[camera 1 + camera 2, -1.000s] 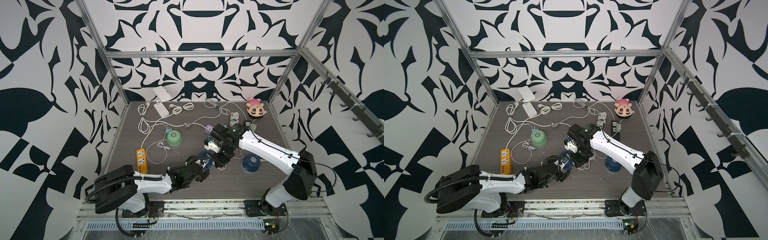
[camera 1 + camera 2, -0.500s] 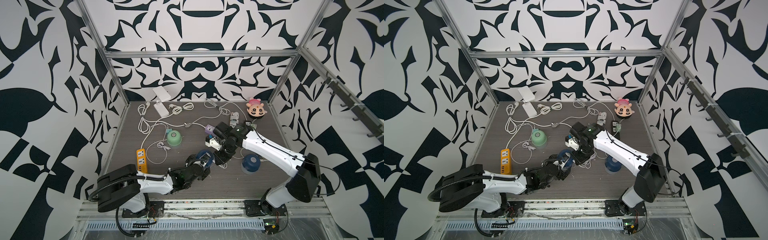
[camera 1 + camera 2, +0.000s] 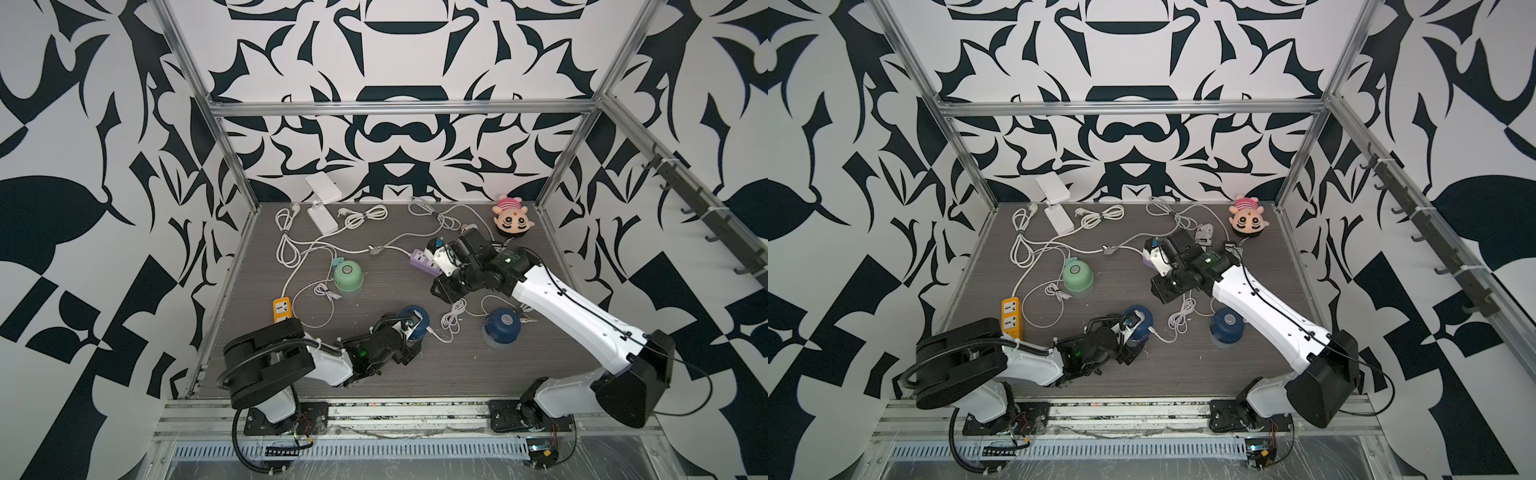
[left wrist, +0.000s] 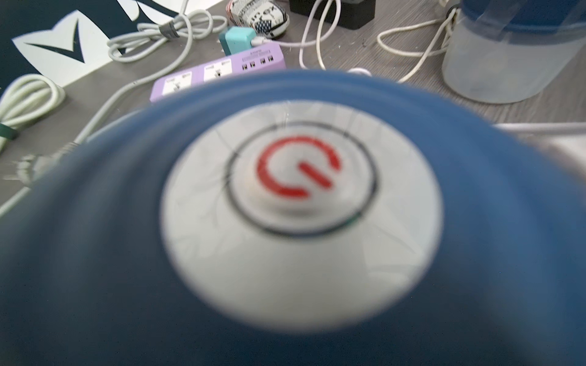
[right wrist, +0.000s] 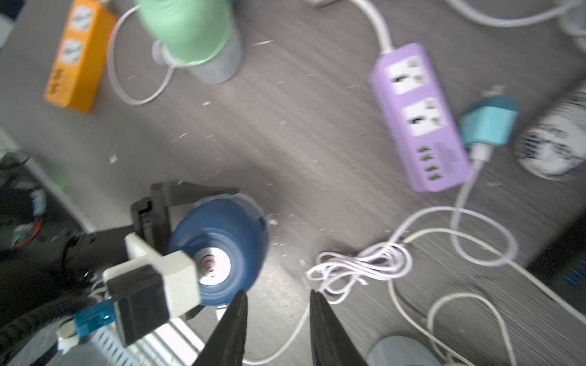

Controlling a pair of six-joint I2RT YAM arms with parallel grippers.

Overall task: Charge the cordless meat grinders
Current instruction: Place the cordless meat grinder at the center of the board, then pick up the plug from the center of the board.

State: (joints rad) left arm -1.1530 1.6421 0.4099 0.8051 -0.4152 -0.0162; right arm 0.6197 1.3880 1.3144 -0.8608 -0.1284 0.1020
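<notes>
My left gripper [image 3: 411, 333] is shut on a navy grinder [image 3: 415, 311] at the front middle, and its black finger [image 5: 193, 190] lies along the dome. That grinder's grey top button [image 4: 301, 202] fills the left wrist view. A thin white cable [image 3: 441, 337] ends at its side; I cannot tell whether it is plugged in. My right gripper [image 5: 277, 293] hovers open and empty above the table beside that grinder. A second navy grinder [image 3: 502, 326] stands to the right. The mint green grinder [image 3: 348, 277] stands at the left middle.
A purple power strip [image 3: 424, 262] with a teal adapter [image 5: 488, 123] lies under my right wrist. An orange strip [image 3: 282, 309] is at the front left. A coiled white cable [image 3: 453, 320] lies between the navy grinders. A pink plush [image 3: 513, 220] and several cords lie at the back.
My right gripper has opened and drawn back from the held navy grinder toward the purple strip. The left arm and its grinder have come down a little.
</notes>
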